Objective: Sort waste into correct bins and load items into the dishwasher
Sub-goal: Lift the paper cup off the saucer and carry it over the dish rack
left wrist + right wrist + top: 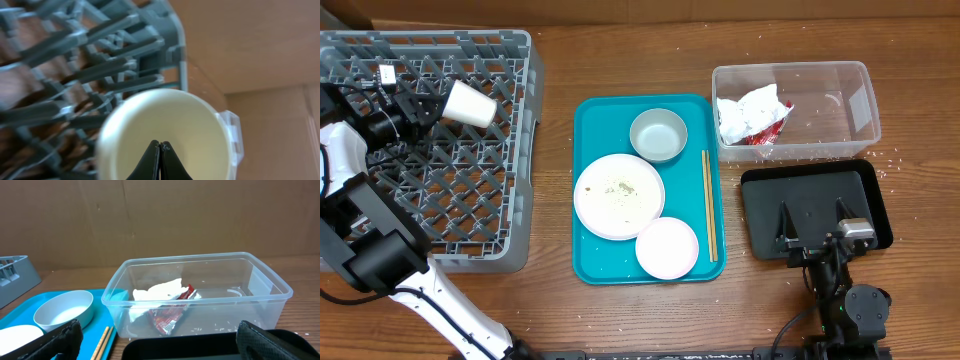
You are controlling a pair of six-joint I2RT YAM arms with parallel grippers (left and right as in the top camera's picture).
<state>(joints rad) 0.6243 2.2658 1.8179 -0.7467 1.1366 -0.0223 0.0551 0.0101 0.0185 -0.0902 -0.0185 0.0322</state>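
1. Left end effector (160,150): its two fingers are pinched together on the rim of a white paper cup (470,103), one inside the mouth and one outside (the left wrist view looks straight into the cup).
2. The cup is tipped on its side over the far right part of the grey dish rack (510,60), which stands at the left of the worktop (620,40). Whether the cup touches the rack cannot be told.
3. Right end effector (815,232): fingers spread wide apart, holding nothing, above the near edge of the black bin (815,195) at the near right.
4. Clear bin (840,100), just beyond the black bin: contains crumpled paper (745,110) and a red wrapper (770,132), both at its left end.
5. Teal tray (590,265), in the middle of the worktop between the rack and the bins:
   - a bowl (658,134) at the far side;
   - a soiled plate (618,195) at the centre left;
   - a small dish (667,247) at the near right, overlapping the plate's edge;
   - chopsticks (709,205) lying along the right edge.
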